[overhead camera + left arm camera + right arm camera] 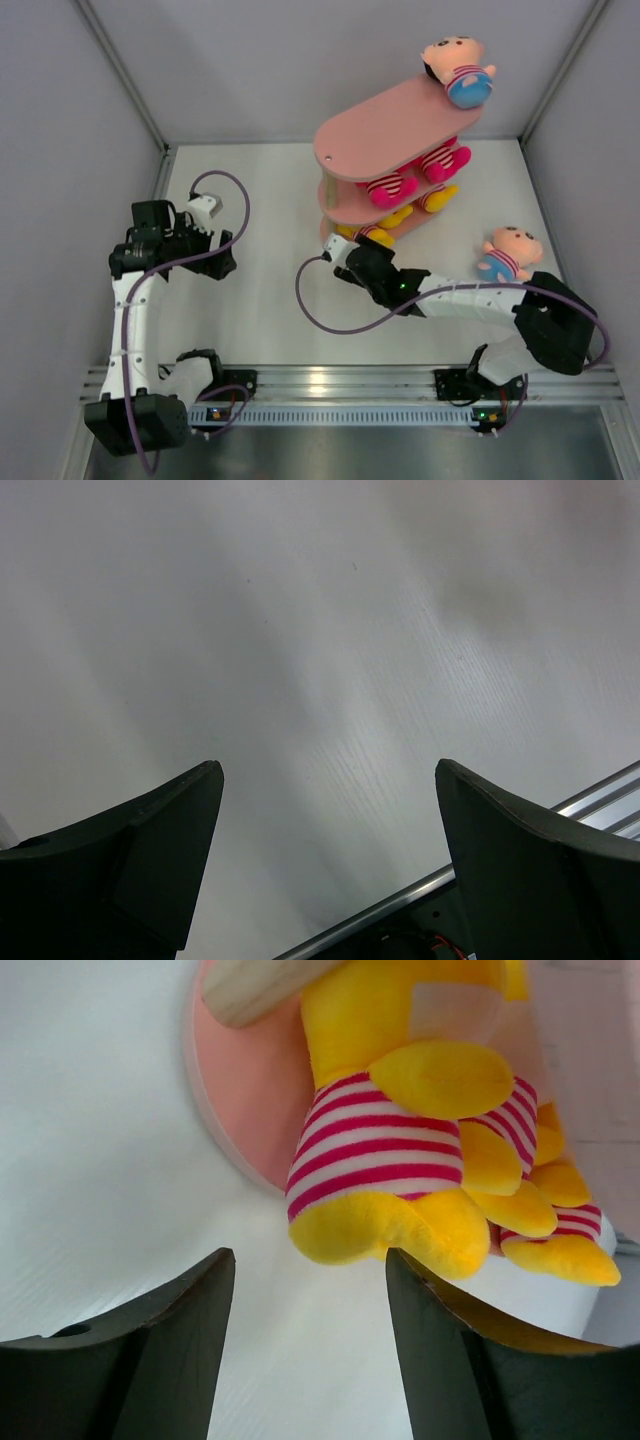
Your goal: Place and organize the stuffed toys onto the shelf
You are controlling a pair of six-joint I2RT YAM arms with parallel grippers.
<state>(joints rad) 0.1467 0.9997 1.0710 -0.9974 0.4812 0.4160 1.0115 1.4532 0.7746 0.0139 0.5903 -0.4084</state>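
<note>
In the view from above, the pink shelf [385, 125] stands in the upper middle of the frame on the white table [260, 300], its three oval boards stacked and slanting toward the upper right. A peach-headed toy [458, 68] in a striped shirt and blue bottoms lies at the far end of the top board. Two hot pink toys [398, 188] sit side by side on the middle board, and yellow toys [438, 198] line the bottom one. Another peach-headed toy [508, 252] lies on the table at the right, well apart from the shelf. The right arm [470, 298] reaches across from the lower right, its tip just beside the near end of the bottom board. The left arm [135, 300] is folded at the left of the frame, well away from the shelf and from every toy. In the left wrist view, the left gripper [325, 770] is spread wide and empty over bare table, with a metal rail [600, 795] at the lower right edge. In the right wrist view, the right gripper [310, 1255] is parted with nothing between its fingers. A yellow toy in a striped shirt [380, 1150] sits just beyond the gap on the edge of the pink board, below a wooden post [260, 985] at the top. A second yellow toy [545, 1200] lies behind it to the right.
</note>
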